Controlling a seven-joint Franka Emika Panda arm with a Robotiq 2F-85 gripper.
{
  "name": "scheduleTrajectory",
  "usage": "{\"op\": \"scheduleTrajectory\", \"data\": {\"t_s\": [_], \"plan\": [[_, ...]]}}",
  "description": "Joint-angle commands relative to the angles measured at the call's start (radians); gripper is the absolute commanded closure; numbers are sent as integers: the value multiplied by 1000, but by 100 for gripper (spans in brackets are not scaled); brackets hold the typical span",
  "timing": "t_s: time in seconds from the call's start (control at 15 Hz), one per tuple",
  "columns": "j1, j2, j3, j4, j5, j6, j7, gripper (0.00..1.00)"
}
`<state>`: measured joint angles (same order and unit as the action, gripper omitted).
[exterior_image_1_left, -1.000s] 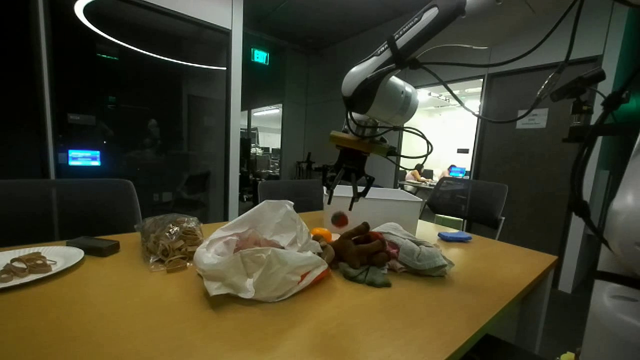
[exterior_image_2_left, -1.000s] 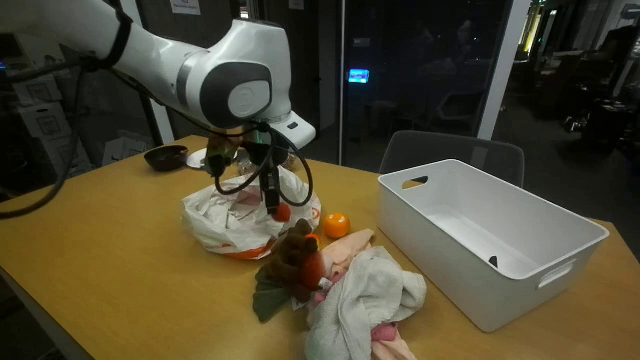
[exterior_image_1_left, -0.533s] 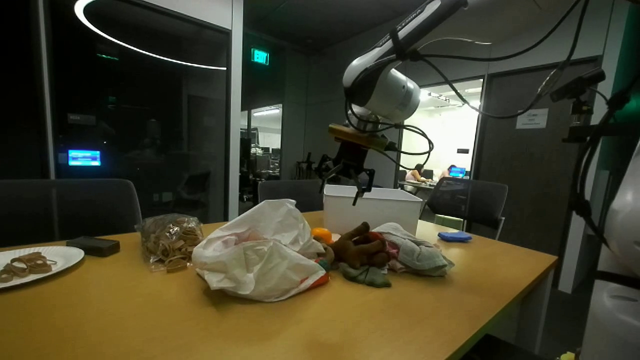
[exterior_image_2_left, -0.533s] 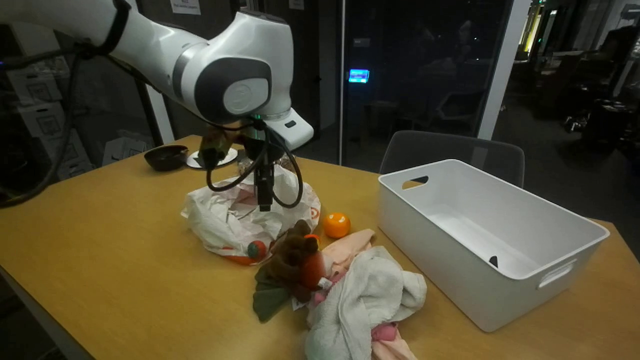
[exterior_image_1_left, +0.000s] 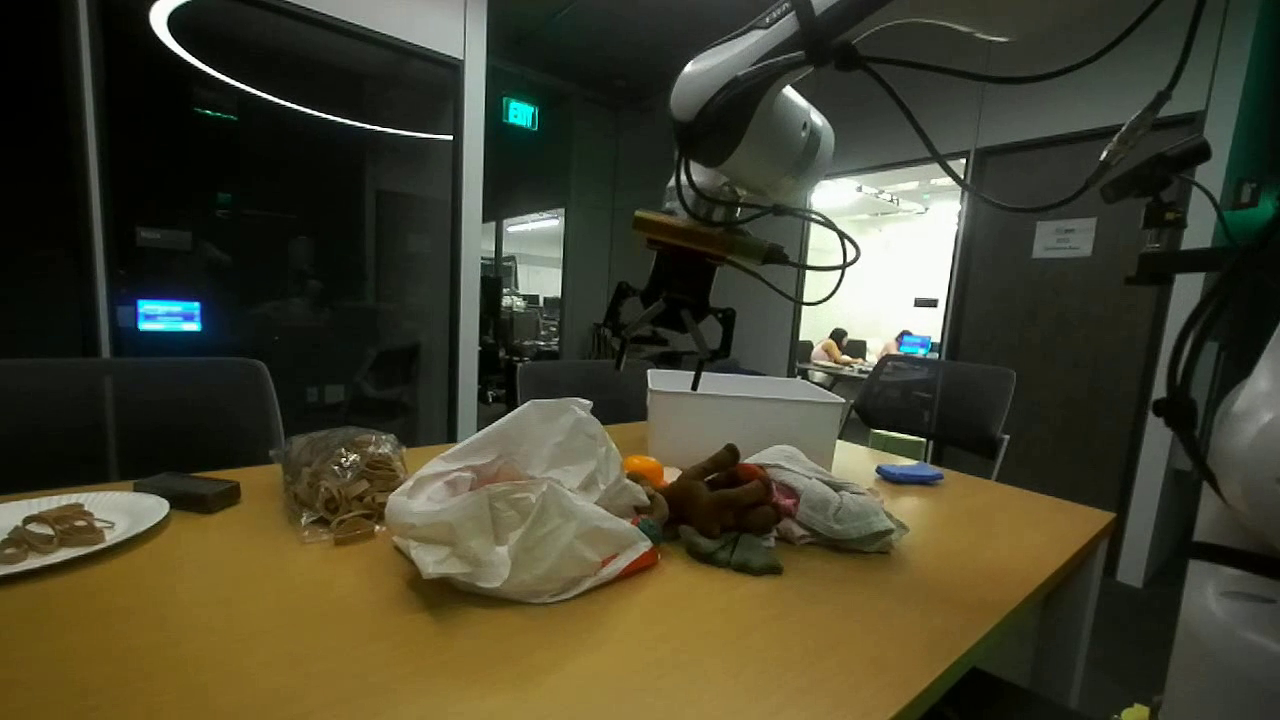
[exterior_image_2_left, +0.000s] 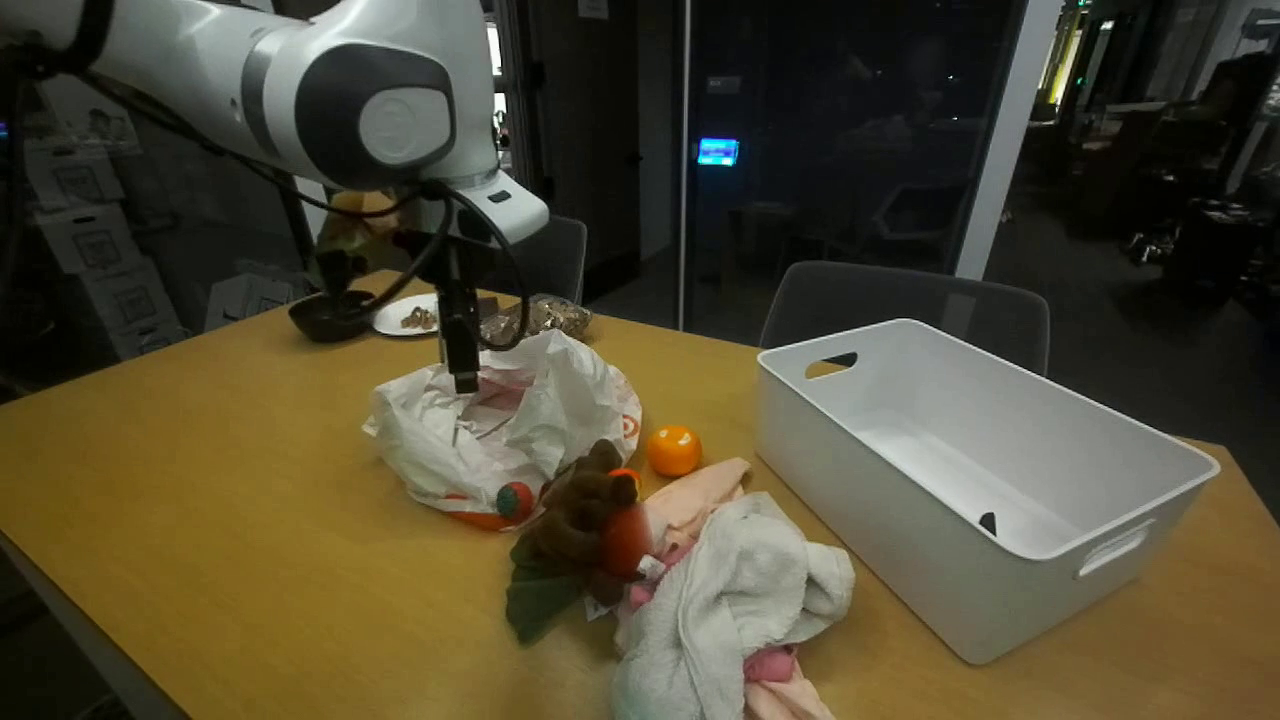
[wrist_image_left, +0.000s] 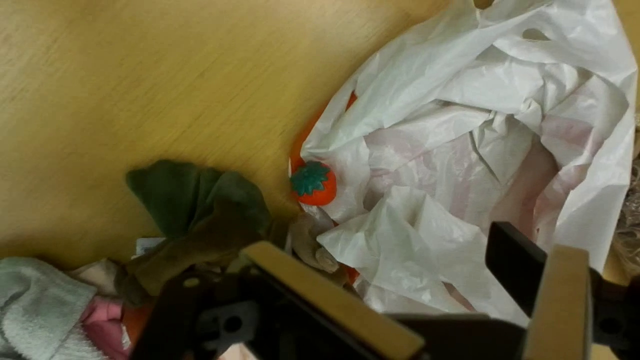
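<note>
My gripper (exterior_image_1_left: 658, 375) hangs above the table with its fingers spread wide and nothing between them. Below it lies a crumpled white plastic bag (exterior_image_2_left: 565, 400), its mouth facing up in the wrist view. A red toy fruit with a green leafy top (wrist_image_left: 322, 192) rests at the bag's edge, apart from the fingers; the same fruit (exterior_image_2_left: 514, 500) shows in an exterior view. Beside the bag is a brown plush toy (exterior_image_2_left: 575, 515) with a dark green cloth part (wrist_image_left: 170, 195). An orange fruit (exterior_image_2_left: 674, 451) sits close by. A pale grey towel (exterior_image_2_left: 730, 600) lies over pink cloth.
A tall white bin (exterior_image_2_left: 870, 510) stands on the table near the towel. A clear bag of rubber bands (exterior_image_1_left: 345, 490), a dark box (exterior_image_1_left: 188, 491) and a paper plate (exterior_image_1_left: 135, 508) are past the white bag. A black bowl (exterior_image_2_left: 330, 320) and a blue item (exterior_image_1_left: 909, 473) are farther off.
The red fruit was in the air just under the fingertips; it dropped onto the bag's edge. My gripper has spread wider, risen and moved away from the plush toy.
</note>
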<state>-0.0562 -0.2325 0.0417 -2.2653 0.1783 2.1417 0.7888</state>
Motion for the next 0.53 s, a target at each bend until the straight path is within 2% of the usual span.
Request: {"op": "scheduleTrajectory", "data": {"t_s": [0.0,0.07,0.47], "plan": [[2,-13,37,20,-94,-50,85,0],[6,-1,18,5,-54,-21,42,0],[8,-1,29,7,-79,-35,63,0]]}}
